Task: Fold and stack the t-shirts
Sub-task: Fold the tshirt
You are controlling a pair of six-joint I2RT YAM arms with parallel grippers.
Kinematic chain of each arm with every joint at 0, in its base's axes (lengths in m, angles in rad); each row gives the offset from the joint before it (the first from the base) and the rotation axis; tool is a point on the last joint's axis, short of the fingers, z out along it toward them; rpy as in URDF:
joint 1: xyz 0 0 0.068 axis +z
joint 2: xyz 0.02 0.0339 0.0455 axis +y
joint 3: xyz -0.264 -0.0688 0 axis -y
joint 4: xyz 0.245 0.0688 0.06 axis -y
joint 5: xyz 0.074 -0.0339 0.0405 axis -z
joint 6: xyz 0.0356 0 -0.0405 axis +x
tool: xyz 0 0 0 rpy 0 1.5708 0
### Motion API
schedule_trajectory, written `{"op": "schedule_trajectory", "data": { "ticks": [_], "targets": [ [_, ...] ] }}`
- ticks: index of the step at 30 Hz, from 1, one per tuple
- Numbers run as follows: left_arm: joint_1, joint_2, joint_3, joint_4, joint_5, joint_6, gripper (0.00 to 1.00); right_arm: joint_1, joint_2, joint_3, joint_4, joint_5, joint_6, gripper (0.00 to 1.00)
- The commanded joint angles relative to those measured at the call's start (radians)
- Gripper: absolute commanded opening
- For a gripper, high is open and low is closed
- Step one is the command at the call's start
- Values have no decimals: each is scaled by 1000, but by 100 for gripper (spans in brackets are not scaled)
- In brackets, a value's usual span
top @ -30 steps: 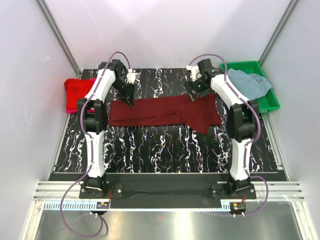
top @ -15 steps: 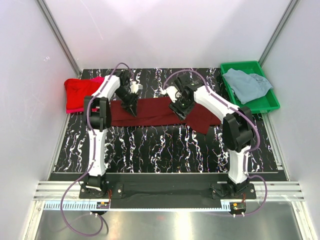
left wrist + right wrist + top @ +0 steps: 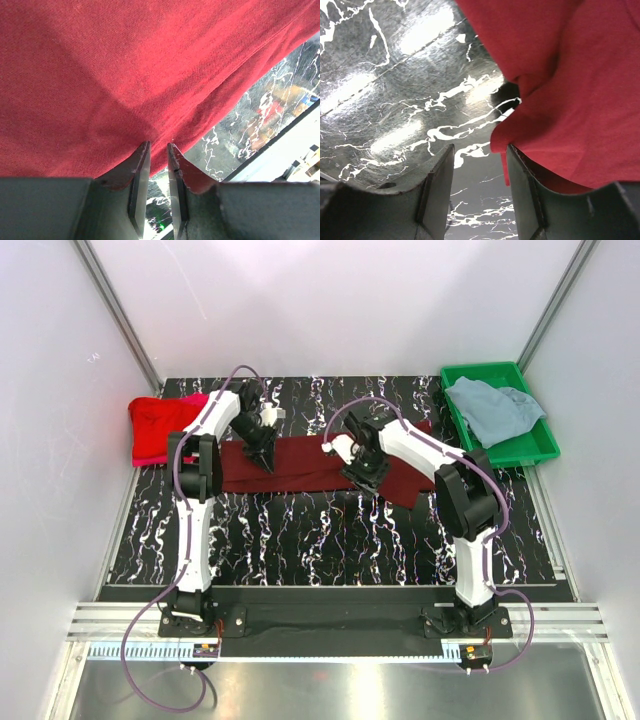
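The dark maroon t-shirt (image 3: 310,462) lies as a long band across the middle of the table, with a wider flap at its right end. My left gripper (image 3: 266,462) is on its left part; in the left wrist view (image 3: 157,146) the jaws are almost together and pinch a pucker of the cloth (image 3: 125,65). My right gripper (image 3: 362,472) is open at the shirt's front edge near the middle; in the right wrist view (image 3: 479,150) a corner of cloth (image 3: 570,75) rests by the right finger. The bright red t-shirt (image 3: 155,425) lies at far left on the pink one (image 3: 146,457). The grey-blue t-shirt (image 3: 495,410) is in the tray.
The green plastic tray (image 3: 533,448) stands at the back right corner. The black marbled table (image 3: 320,540) runs in front of the maroon shirt. White walls close in the left, back and right sides.
My right gripper moved from the shirt's back right edge forward and left to its front edge. My left gripper shifted forward onto the shirt and has since stayed still.
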Motion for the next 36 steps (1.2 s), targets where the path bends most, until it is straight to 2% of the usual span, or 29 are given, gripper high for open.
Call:
{"op": "schedule_trajectory", "data": {
  "ticks": [1, 13, 22, 27, 32, 35, 36],
  "targets": [
    [-5, -21, 10, -89, 31, 5, 25, 25, 3, -4, -6, 20, -12, 53],
    [-12, -11, 16, -88, 37, 4, 25, 88, -23, 2, 19, 42, -76, 53],
    [-14, -19, 8, -93, 48, 5, 26, 88, -10, -50, 145, 218, -121, 56],
    [-17, -14, 11, -91, 49, 2, 26, 88, -1, -59, 172, 264, -122, 55],
    [-22, -14, 11, -91, 52, 4, 26, 88, 11, -59, 172, 289, -112, 51],
    [-23, -17, 11, -92, 54, 5, 26, 88, 16, -67, 166, 296, -115, 44],
    [-23, -16, 11, -93, 54, 5, 26, 88, 16, -68, 157, 295, -115, 38]
  ]
}}
